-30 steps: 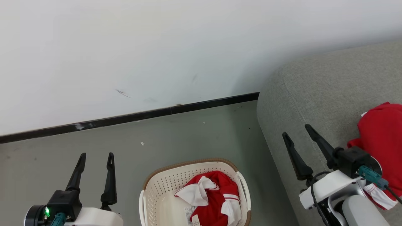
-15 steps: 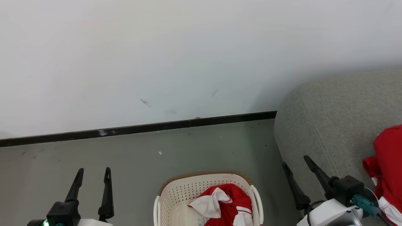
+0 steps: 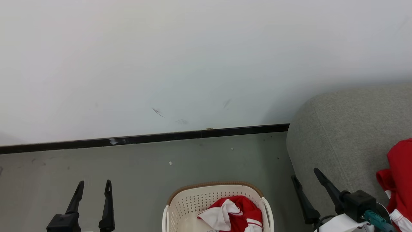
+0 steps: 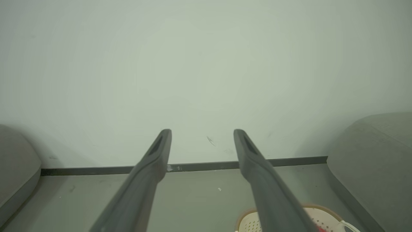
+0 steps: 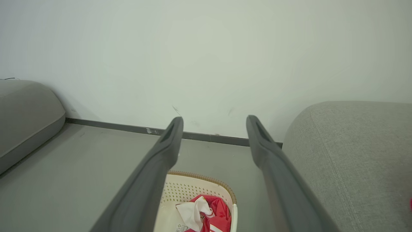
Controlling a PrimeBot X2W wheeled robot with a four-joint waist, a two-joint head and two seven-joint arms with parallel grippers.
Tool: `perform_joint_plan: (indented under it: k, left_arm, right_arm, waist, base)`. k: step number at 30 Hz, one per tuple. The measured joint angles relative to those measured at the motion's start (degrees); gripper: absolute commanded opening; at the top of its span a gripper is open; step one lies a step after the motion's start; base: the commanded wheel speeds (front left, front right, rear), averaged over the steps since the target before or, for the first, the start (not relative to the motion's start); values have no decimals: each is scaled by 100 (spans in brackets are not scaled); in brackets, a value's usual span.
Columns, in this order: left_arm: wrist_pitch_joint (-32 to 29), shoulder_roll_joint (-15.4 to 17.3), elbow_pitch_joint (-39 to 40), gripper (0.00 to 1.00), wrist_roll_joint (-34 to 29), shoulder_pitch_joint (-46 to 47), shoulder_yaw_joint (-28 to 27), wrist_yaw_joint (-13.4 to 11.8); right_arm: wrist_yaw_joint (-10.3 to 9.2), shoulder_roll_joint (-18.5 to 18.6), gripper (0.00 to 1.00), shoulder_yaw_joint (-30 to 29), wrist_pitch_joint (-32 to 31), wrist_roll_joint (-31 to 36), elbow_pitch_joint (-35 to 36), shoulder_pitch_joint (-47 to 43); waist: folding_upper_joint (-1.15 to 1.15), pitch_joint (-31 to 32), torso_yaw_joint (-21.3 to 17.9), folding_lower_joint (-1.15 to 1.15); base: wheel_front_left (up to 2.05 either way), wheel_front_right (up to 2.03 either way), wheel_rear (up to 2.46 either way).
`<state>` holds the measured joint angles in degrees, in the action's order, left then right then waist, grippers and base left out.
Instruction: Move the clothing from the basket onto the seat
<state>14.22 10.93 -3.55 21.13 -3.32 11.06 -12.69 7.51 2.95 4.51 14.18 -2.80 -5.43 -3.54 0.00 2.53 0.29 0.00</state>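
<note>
Left pincer: fingers spread, nothing between them, low left in head view, above the floor.
Right pincer: fingers spread, empty, low right, just in front of the seat's rounded arm.

Basket stands on the floor between the two pincers, nearer the right one. Clothing lies inside it: red, with a white panel folded on top, bunched toward the seat side.
White tag shows beside the clothing in the right wrist view; print too small to read.

Seat just right of the basket. Second red garment with white striped trim lies on its cushion.

Beyond: black baseboard, then white wall with dark scuffs.
</note>
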Motion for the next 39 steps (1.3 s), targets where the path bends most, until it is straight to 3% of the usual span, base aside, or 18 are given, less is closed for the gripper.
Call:
perform_joint_plan:
  k: [24,39]
  left_arm:
    - [0,56,42,100,0,-81,5,102]
    - [-346,231,-177,100,-263,669,537,514]
  right_arm:
    - [0,-56,100,-38,1,-1,528,-135]
    - [0,-71,100,-648,2,97,1050,-228]
  waist:
    - [0,-161,17,0]
    - [0,-525,-83,0]
  base:
    - [0,0,0]
    - [0,0,0]
